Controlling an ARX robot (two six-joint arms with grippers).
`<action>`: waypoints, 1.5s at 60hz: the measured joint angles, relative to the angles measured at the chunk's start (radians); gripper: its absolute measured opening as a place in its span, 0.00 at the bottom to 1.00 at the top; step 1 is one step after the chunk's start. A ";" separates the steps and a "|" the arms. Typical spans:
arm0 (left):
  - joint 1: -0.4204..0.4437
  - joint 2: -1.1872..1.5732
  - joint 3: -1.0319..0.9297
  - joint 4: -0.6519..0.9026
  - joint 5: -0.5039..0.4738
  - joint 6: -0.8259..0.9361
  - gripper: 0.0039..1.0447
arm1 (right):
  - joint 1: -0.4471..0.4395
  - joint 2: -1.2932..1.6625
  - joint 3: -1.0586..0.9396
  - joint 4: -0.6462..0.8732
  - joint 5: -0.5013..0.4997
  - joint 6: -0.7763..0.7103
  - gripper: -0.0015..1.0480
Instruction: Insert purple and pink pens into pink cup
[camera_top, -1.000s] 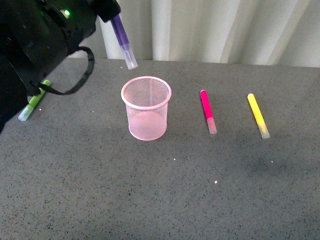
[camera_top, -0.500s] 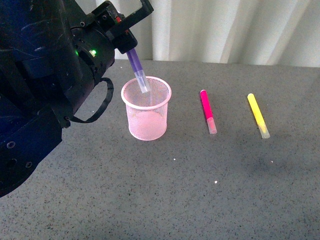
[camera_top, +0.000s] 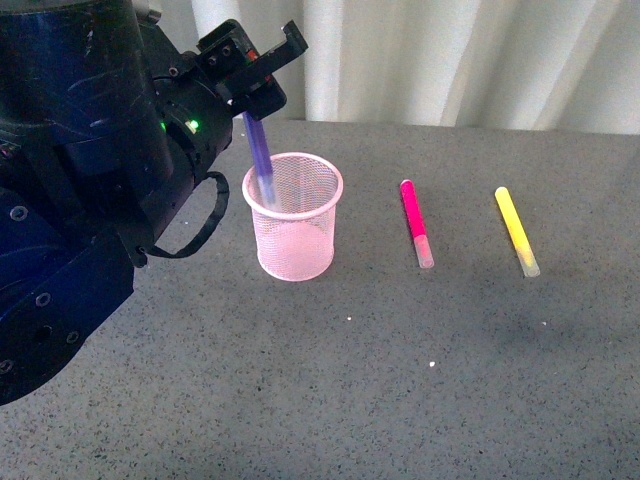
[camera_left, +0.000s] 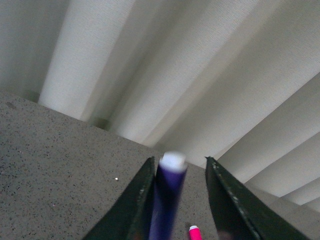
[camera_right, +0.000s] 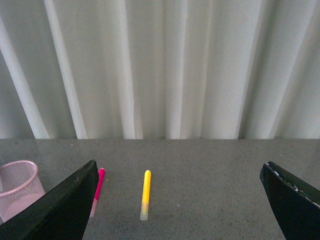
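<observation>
I count four markers, one cup. Dark purple marker (camera_top: 259, 150) tip-down inside pale pink wire-mesh cup (camera_top: 296, 245), left claw (camera_left: 180, 165) released around it. Magenta marker (camera_top: 415, 222) and yellow marker (camera_top: 516, 230) lie on the desk (camera_top: 400, 380). Right claw (camera_right: 180, 164) spread, empty.

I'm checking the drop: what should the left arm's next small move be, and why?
Probably lift the left gripper straight up, clear of the pink cup: its jaws stand wider than the purple pen, whose lower end is inside the cup, and the pink pen lies outside it.

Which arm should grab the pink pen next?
Right. The open right claw faces the pink pen, lying on that side of the pink cup; the left claw hangs over the cup with the purple pen.
</observation>
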 joint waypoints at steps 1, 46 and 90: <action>0.000 0.002 0.001 0.000 0.000 0.000 0.40 | 0.000 0.000 0.000 0.000 0.000 0.000 0.93; 0.390 -0.602 -0.158 -0.597 0.733 0.216 0.94 | 0.000 0.000 0.000 0.000 0.000 0.000 0.93; 0.600 -1.123 -0.655 -0.499 0.446 0.533 0.19 | 0.000 0.000 0.000 0.000 0.000 0.000 0.93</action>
